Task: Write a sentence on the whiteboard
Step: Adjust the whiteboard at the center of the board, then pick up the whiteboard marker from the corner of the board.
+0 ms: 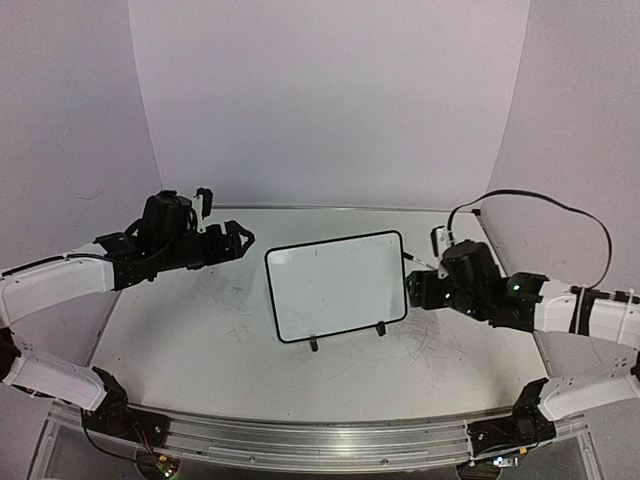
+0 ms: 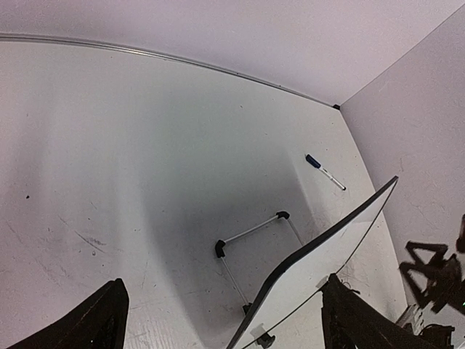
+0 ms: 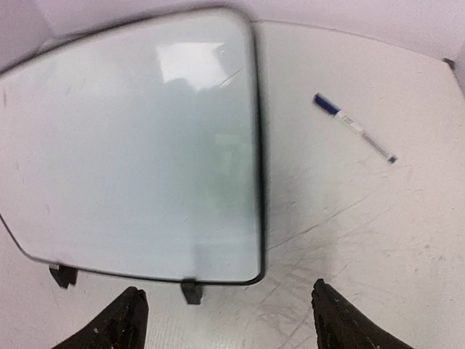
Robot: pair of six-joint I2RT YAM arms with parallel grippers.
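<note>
The whiteboard [image 1: 335,285] stands upright mid-table on two black feet, propped by its wire stand [image 2: 251,231]. Its face [image 3: 131,145] bears only faint grey marks; the sentence is not in view. A blue-capped marker [image 3: 354,127] lies flat on the table just right of the board, seen also in the left wrist view as the marker [image 2: 324,171]. My left gripper [image 1: 240,240] hovers open beyond the board's left edge, nothing between its fingers [image 2: 94,320]. My right gripper [image 1: 412,290] is open low by the board's right edge, holding nothing, its fingers [image 3: 116,323] wide apart.
Lilac backdrop walls [image 1: 330,100] close off the table at the back and both sides. A black cable [image 1: 540,200] loops above the right arm. The tabletop [image 1: 200,340] is scuffed with grey marks, and a metal rail [image 1: 300,440] runs along the near edge.
</note>
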